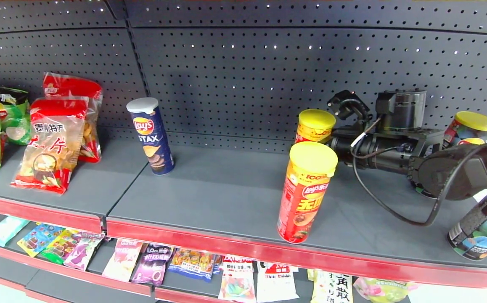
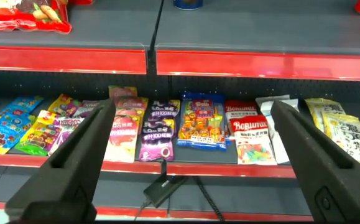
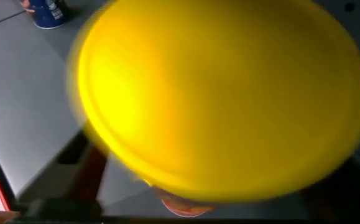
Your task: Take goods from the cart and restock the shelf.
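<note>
- Yellow on top and red below: found the rear can (image 1: 314, 125) upright, deep on the shelf (image 1: 226, 198), with the right pincer (image 1: 332, 142) at its side.
- Could not tell that pincer's state: pinching the can or spread.
- Judged the step as setting this can down; next, needed to let go if still gripping and draw straight back.
- Noted the front can (image 1: 306, 191) close by near the shelf edge, easy to knock over on the way out.
- Saw the left pincer (image 2: 192, 106) spread wide and empty, before the lower candy bags (image 2: 198, 127).
- Noted also a blue can (image 1: 151, 135) and red snack bags (image 1: 52, 145), well apart.
</note>
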Robot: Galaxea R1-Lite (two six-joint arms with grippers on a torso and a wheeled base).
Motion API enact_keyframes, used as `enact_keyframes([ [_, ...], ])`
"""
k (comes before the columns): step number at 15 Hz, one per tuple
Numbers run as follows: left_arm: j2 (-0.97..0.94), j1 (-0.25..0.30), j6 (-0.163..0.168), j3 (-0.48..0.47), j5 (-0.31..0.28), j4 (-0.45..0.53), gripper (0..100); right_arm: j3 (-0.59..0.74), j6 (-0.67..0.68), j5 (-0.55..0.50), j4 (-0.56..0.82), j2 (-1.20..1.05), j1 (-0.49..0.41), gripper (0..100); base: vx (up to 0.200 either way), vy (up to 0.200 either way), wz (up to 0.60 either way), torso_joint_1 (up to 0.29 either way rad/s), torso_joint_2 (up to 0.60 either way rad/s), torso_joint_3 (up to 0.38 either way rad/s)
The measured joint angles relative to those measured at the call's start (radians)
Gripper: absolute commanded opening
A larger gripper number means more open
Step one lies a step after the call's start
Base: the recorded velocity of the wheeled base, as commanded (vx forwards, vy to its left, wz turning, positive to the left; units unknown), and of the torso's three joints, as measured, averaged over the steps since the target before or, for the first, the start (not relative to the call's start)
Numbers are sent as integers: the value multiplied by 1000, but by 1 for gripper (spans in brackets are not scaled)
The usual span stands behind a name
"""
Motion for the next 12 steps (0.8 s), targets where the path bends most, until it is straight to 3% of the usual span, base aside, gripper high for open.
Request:
enact_keyframes([
  [4,0,0,0,0,0,0,100,38,17,-21,3,-36,-6,100,0,0,0,0,0,0],
  [12,0,0,0,0,0,0,100,259,26,-55,4,-169,-56,100,0,0,0,0,0,0],
])
